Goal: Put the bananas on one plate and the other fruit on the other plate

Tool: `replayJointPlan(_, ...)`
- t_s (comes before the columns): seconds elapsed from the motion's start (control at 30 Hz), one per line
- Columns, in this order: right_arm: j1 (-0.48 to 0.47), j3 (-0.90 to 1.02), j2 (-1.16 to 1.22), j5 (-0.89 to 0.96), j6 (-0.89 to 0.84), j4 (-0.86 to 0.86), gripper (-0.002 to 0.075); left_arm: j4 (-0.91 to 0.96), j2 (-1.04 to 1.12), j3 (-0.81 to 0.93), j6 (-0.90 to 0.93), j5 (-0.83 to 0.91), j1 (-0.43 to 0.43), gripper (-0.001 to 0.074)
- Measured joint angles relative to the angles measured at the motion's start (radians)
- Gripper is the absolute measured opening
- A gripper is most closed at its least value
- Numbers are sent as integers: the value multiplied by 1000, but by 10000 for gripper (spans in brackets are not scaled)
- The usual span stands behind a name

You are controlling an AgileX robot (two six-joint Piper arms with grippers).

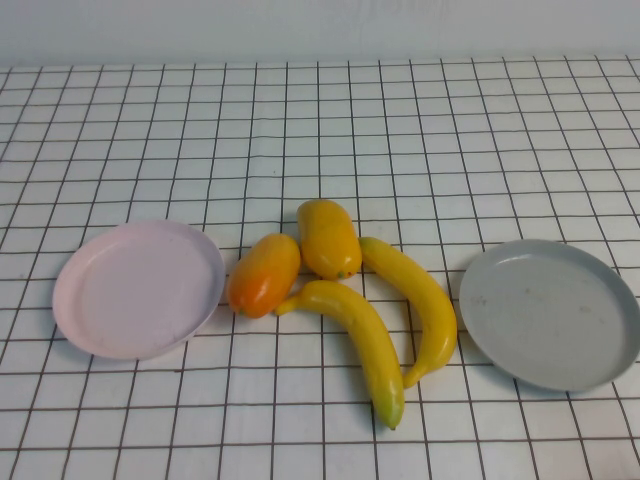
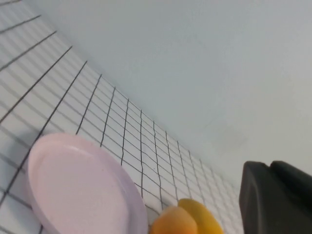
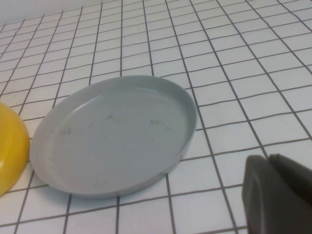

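Observation:
Two bananas lie in the middle of the table, one [image 1: 355, 340] in front and one [image 1: 415, 300] to its right. Two mango-like fruits [image 1: 265, 275] [image 1: 328, 238] lie just behind them, touching. The pale pink plate [image 1: 135, 290] is empty at the left and the grey-blue plate [image 1: 550, 315] is empty at the right. Neither arm shows in the high view. My left gripper [image 2: 270, 165] is shut and empty, near the pink plate [image 2: 73, 185] and a mango [image 2: 173, 222]. My right gripper [image 3: 268, 158] is shut and empty, beside the grey-blue plate [image 3: 112, 136]. A banana [image 3: 9, 151] shows past that plate.
The table is covered by a white cloth with a black grid [image 1: 320, 130]. A pale wall [image 1: 320, 25] runs along the far edge. Bare cloth lies behind the fruit and in front of the plates.

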Motion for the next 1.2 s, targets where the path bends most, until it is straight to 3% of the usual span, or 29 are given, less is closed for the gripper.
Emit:
replayJointPlan(0.2,0,0,0,0,0,0,-18,111,121,-341,456,407,0,-4)
replayJointPlan(0.37,0,0,0,0,0,0,-18,200,359,-485,648,613,0,-4)
replayJointPlan(0.63,0,0,0,0,0,0,-18,206,654,-571,728,634,-4,-5)
replayJointPlan(0.8,0,0,0,0,0,0,-18,236,773,-614,719,631,-92,24)
replayJointPlan(0.9,0,0,0,0,0,0,-18,277,852,-649,718,635,-186,131)
replayJointPlan(1.1,0,0,0,0,0,0,-18,334,1054,-754,650,635,-398,528)
replayJointPlan(1.2,0,0,0,0,0,0,-18,387,1169,-845,601,644,-465,610)
